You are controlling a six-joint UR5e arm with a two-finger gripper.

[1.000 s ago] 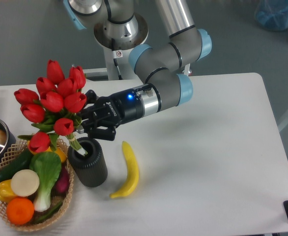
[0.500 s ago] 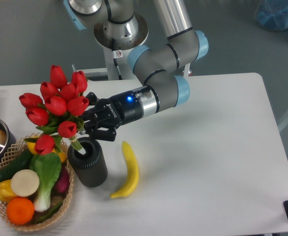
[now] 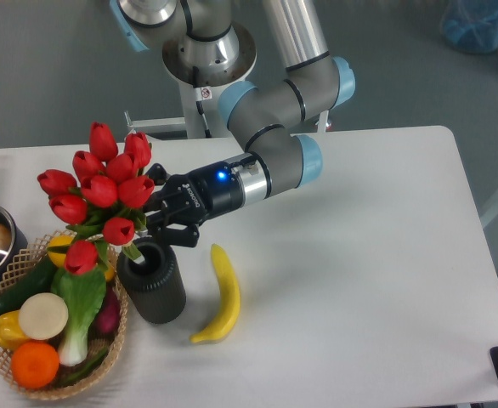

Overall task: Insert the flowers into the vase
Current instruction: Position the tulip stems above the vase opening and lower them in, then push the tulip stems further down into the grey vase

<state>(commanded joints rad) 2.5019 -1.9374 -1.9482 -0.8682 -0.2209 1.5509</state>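
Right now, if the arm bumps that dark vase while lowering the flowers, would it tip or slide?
Probably it slides rather than tips: the vase looks short and wide, standing upright on the table. The flowers lean left of its mouth, so once released their top-heavy heads might pull it toward the basket. The banana alongside looks likely to roll if nudged.

Grey and silver arm with pale blue joint caps.

Tubular silver upper link, dark grey rounded joints, light blue caps at the ends. Silver band at the wrist, then a black gripper (image 3: 151,223) with small white lettering along the side and a lit blue lamp on top. Black fingers (image 3: 179,235), stubby and angular. Round grey base above, with a small red-and-white sticker.
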